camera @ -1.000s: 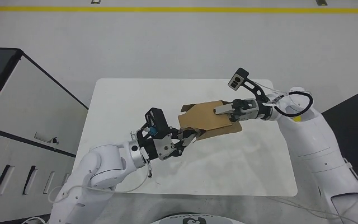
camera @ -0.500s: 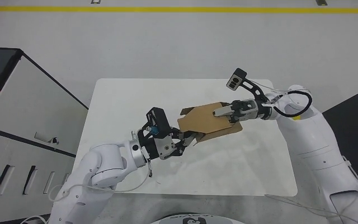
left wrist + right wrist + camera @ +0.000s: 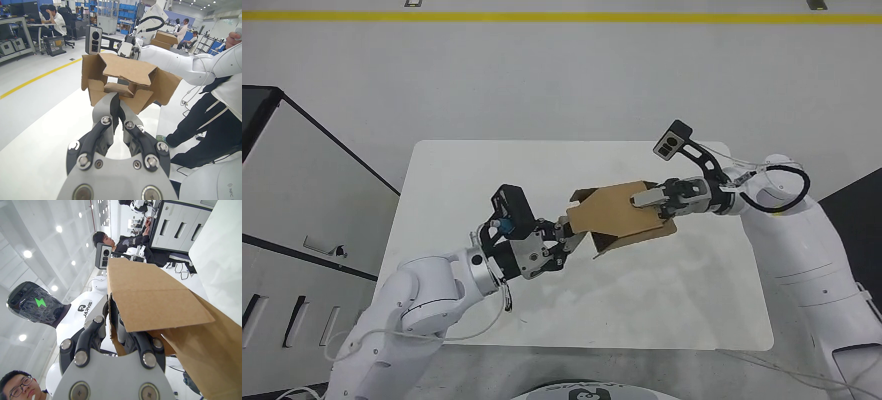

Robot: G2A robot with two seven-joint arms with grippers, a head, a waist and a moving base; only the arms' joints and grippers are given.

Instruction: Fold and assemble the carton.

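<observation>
Carton (image 3: pixel 622 215) is now less flat and opening into a tube. Left gripper (image 3: pixel 565 238) is shut and empty at one end, right gripper (image 3: pixel 645 199) clamped on the other. Flaps not yet folded.

Your robot's arms (image 3: pixel 787 240) were glossy white; its left gripper (image 3: pixel 116 100) had grey fingers (image 3: pixel 102 107), black links and silver screws, and a black braided cable (image 3: pixel 152 18) looped at the right wrist.

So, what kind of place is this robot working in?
Probably a robotics lab or workshop: shelves of blue bins, a yellow floor line and a desk with monitors.
</observation>
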